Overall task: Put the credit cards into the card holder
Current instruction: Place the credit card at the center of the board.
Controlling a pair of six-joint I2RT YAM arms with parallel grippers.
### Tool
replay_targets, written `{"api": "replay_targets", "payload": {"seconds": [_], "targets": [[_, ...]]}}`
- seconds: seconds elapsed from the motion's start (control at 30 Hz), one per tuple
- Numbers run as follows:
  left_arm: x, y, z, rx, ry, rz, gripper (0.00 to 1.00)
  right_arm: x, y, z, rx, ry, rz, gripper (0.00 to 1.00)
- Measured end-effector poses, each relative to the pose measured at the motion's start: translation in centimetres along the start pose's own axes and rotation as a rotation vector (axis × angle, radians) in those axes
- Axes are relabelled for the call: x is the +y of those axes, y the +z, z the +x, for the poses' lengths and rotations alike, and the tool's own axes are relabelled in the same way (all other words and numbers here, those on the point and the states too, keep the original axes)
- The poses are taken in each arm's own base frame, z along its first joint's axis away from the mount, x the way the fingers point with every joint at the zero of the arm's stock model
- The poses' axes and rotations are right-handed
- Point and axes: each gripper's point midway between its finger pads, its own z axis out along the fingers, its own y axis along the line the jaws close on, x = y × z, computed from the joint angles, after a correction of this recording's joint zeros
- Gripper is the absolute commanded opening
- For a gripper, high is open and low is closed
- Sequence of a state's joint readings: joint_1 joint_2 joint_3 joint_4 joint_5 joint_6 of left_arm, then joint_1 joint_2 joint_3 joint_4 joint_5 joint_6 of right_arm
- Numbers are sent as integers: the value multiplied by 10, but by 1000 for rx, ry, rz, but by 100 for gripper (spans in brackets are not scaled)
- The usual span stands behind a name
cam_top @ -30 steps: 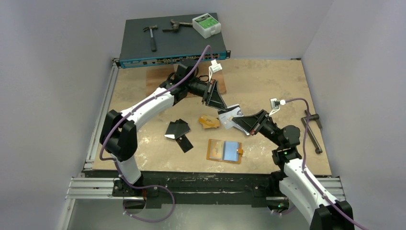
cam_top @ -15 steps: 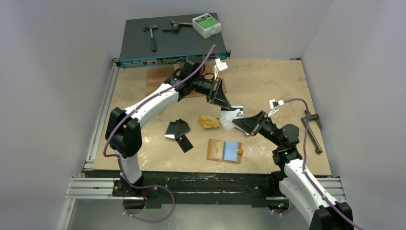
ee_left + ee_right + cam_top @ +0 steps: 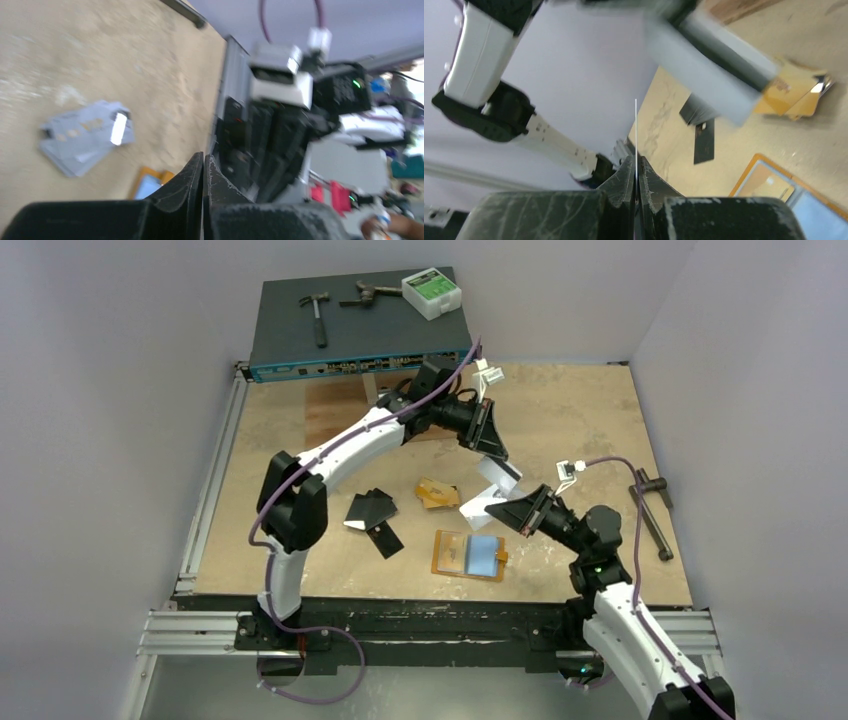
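Since a second ago the left arm has swung right and its jaws (image 3: 494, 450) have drawn away from the right arm's jaws (image 3: 512, 510). From above, the left jaws are closed on a thin silvery-white plastic card (image 3: 498, 471), held aloft, probably to peel it off the rest. A small fan of silvery cards (image 3: 479, 508) lies at the right jaws' tips, just beyond the open orange leather-like card holder (image 3: 469, 555). Flat black cards (image 3: 372, 512) and orange-gold cards (image 3: 437, 493) wait to its left on the tan, scuffed tabletop (image 3: 590, 410), closed in by plain grey walls. Left wrist: the jaws are pressed tight and the fan lies flat. Right wrist: the jaws clamp an edge-on white card (image 3: 635, 135), likely poised for slotting
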State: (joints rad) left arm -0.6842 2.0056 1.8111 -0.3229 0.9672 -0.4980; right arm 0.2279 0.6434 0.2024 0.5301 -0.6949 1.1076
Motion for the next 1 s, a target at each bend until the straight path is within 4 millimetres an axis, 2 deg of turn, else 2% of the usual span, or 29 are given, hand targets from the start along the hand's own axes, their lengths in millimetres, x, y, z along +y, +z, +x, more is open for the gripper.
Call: {"api": "replay_targets", "payload": {"seconds": [0.13, 0.33, 0.47, 0.57, 0.83, 1.0], "targets": [[33, 16, -18, -58, 11, -66, 0, 3, -8, 19, 69, 17, -19, 0], [76, 31, -23, -89, -40, -112, 0, 3, -17, 33, 103, 43, -27, 0], [92, 50, -14, -69, -56, -120, 0, 0, -21, 36, 105, 57, 0, 0], [103, 65, 0, -42, -76, -124, 0, 1, -21, 33, 109, 58, 36, 0], [127, 93, 37, 32, -120, -159, 0, 19, -21, 9, 82, -21, 124, 0], [132, 97, 44, 46, -84, -195, 0, 1, -27, 13, 94, -22, 225, 0]]}}
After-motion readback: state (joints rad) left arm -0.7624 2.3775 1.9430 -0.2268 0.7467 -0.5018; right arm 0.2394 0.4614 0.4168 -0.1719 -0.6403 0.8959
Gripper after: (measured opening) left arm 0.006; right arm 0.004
